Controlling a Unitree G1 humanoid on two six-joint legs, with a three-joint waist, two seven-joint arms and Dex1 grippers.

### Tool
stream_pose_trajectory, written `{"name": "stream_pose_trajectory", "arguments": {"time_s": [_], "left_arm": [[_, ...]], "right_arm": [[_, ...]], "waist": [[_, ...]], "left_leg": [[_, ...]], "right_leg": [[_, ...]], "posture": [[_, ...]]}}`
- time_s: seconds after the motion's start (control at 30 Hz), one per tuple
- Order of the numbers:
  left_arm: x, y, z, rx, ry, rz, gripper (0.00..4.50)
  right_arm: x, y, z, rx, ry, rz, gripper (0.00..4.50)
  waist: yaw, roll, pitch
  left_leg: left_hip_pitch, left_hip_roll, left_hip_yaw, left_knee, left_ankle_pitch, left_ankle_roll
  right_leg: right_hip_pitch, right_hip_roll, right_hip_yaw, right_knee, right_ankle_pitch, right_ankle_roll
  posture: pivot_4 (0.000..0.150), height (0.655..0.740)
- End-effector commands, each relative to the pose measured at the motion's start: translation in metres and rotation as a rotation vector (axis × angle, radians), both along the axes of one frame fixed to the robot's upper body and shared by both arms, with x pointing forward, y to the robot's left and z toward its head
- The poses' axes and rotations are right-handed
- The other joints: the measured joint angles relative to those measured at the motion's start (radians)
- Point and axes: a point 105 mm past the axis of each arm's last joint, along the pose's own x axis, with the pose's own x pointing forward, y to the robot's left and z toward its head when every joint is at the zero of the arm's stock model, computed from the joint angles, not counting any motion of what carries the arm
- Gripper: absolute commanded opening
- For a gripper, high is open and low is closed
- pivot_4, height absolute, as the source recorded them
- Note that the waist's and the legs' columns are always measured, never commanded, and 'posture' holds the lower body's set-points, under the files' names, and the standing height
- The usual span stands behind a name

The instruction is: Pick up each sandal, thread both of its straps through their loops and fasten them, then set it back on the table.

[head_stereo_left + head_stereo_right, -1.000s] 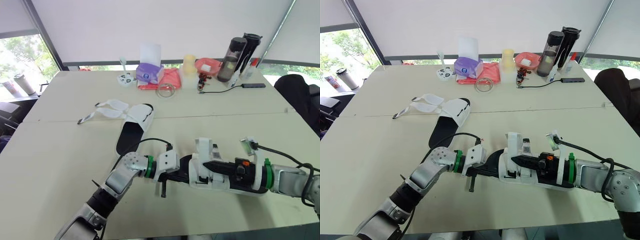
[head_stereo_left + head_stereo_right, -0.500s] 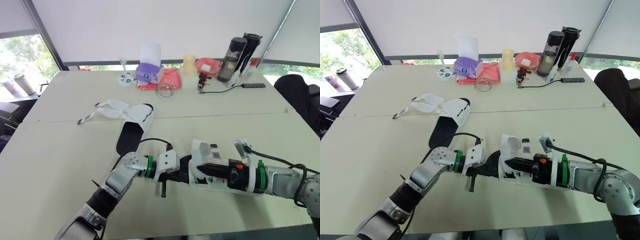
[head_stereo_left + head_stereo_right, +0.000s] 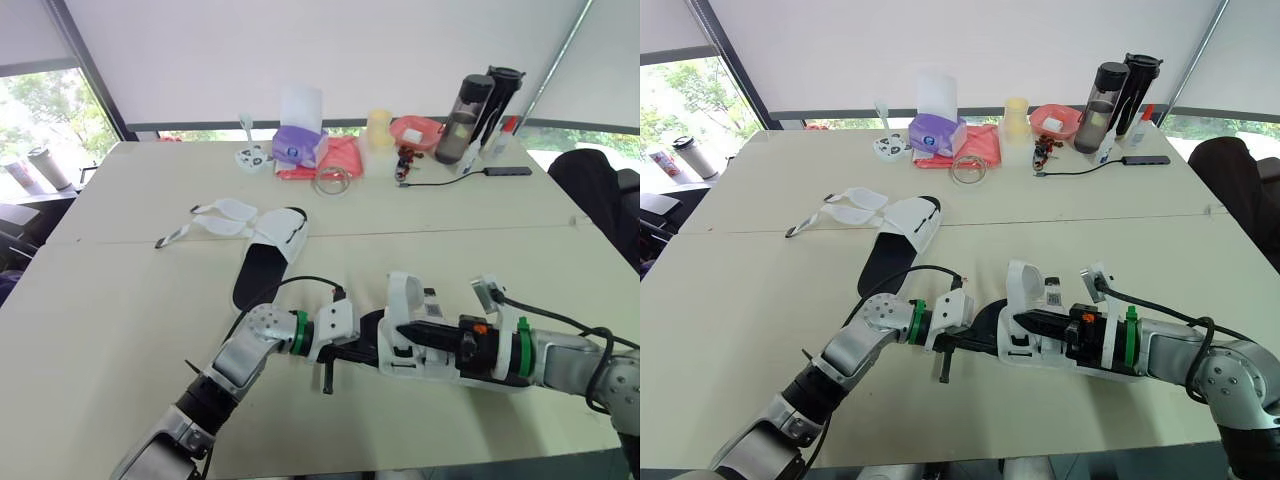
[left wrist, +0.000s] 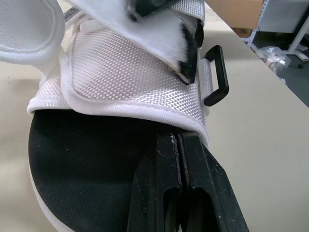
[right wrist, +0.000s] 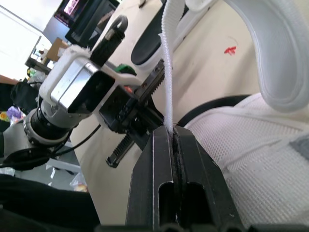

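Compared with half a second ago, the right gripper has drawn back a little toward the robot's right. The strap it holds now stands in a taller, rounder arch over the near sandal, where before it leaned lower and further left. A full second ago the same strap stood straighter and the right wrist sat further right. The left gripper has not shifted across the three moments, nor has the far sandal.

In the right wrist view the right gripper's two black fingers are pressed together with the thin white strap pinched between their tips, rising edge-on from the pinch. The sandal's white mesh upper lies just beside them.

In the left wrist view the left gripper's fingers are likewise closed with no gap between them. They clamp the near sandal at the edge where its white mesh upper meets the black footbed. A black loop stands out from the side of that upper, with nothing through it.

The near sandal rests on the table at the front, between the two grippers. The far sandal lies well apart, further back on the robot's left, with both its straps spread open on the tabletop.
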Motion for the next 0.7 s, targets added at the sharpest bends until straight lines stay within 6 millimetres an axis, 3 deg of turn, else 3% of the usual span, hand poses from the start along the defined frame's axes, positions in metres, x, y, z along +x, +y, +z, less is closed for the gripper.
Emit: {"name": "stream_pose_trajectory", "arguments": {"time_s": [0.03, 0.23, 0.5, 0.7], "left_arm": [[0.001, 0.001, -0.008, 0.038, -0.001, 0.014, 0.0], [0.001, 0.001, -0.008, 0.039, -0.003, 0.014, 0.0], [0.001, 0.0, -0.008, 0.038, -0.004, 0.015, 0.0], [0.001, 0.0, -0.008, 0.038, -0.005, 0.018, 0.0]], "right_arm": [[-0.012, 0.002, 0.007, 0.002, 0.0, 0.065, 0.05], [-0.011, -0.003, 0.008, -0.002, 0.001, 0.053, 0.05], [-0.008, 0.007, 0.01, 0.061, -0.001, 0.032, 0.05], [-0.009, 0.005, 0.003, 0.011, -0.003, 0.029, 0.05]], "waist": [[-0.002, 0.0, 0.0], [-0.001, 0.0, 0.0], [-0.001, 0.0, 0.0], [-0.001, 0.0, 0.0]], "left_leg": [[0.0, 0.0, 0.0, 0.0, 0.0, 0.0], [0.0, 0.0, 0.0, 0.0, 0.0, 0.0], [0.0, 0.0, 0.0, 0.0, 0.0, 0.0], [0.0, 0.0, 0.0, 0.0, 0.0, 0.0]], "right_leg": [[0.0, 0.0, 0.0, 0.0, 0.0, 0.0], [0.0, 0.0, 0.0, 0.0, 0.0, 0.0], [0.0, 0.0, 0.0, 0.0, 0.0, 0.0], [0.0, 0.0, 0.0, 0.0, 0.0, 0.0]], "posture": [[0.15, 0.74], [0.15, 0.74], [0.15, 0.74], [0.15, 0.74]]}}
